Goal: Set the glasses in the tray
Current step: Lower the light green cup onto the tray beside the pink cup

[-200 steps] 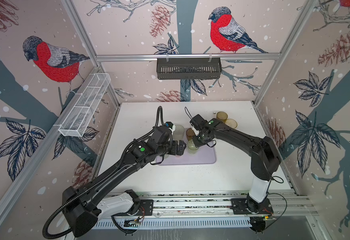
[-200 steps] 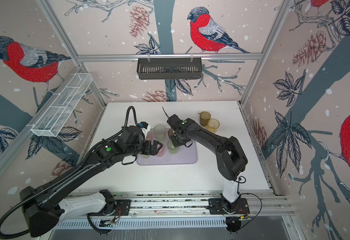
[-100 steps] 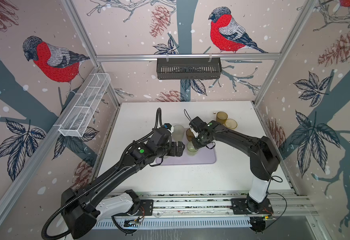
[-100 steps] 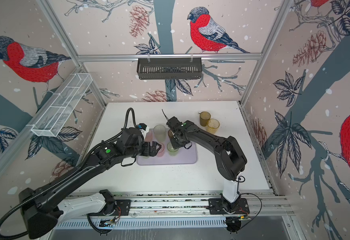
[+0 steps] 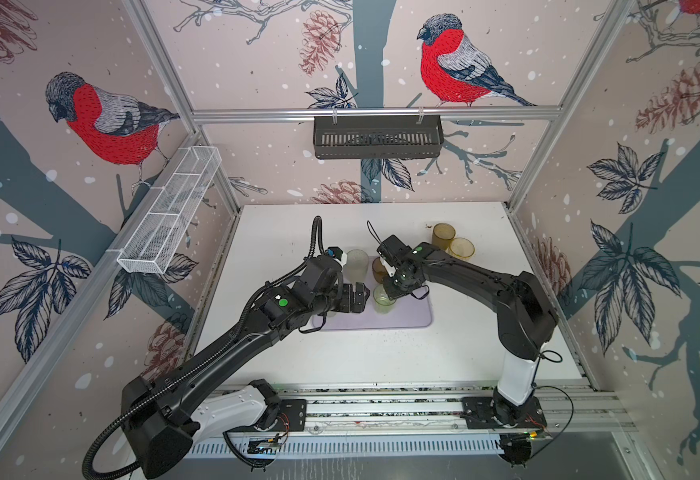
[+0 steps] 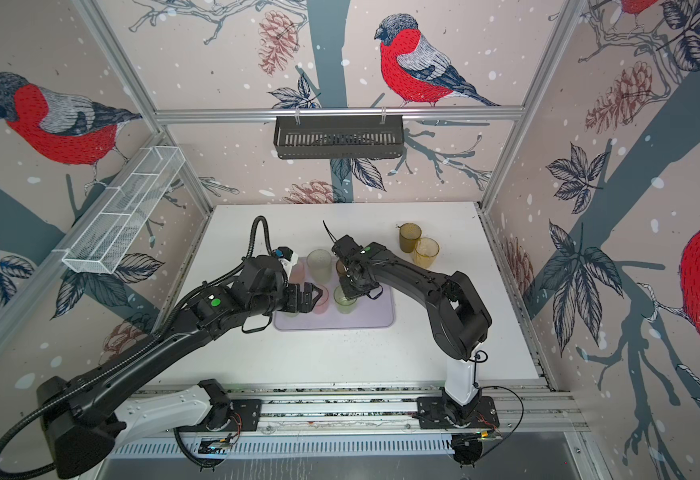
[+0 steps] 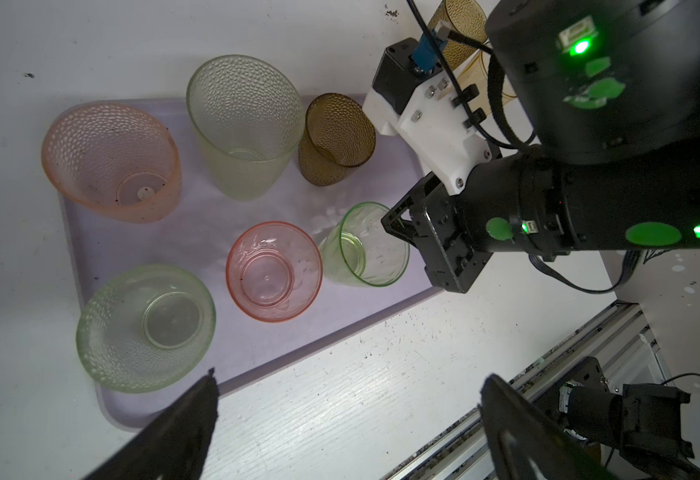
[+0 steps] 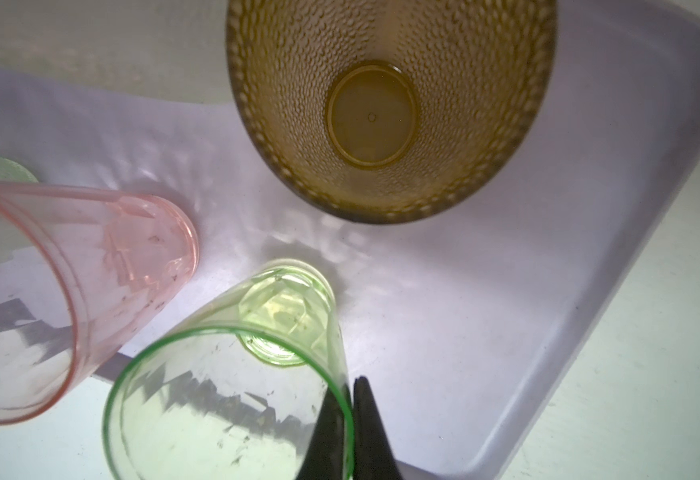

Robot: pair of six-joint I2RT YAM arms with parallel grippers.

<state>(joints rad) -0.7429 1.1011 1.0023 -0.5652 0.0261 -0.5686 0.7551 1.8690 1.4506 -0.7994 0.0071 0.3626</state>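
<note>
We identify a robotics lab test cell: aluminium profile posts [image 5: 160,62] frame walls [image 5: 257,62] papered with bullfinch prints [image 5: 452,70], and the left arm [image 5: 223,353] and right arm [image 5: 523,307] bolt to a slotted rail [image 5: 381,409] along the white tabletop [image 5: 381,361] edge.

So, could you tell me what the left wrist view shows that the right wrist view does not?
Left wrist only: the open left gripper, the right arm and an olive glass off the tray. Right wrist only: the right gripper shut on the wall of the green glass, one finger inside, one outside. Both: the tray, green glass, smooth pink glass and brown glass.
</note>
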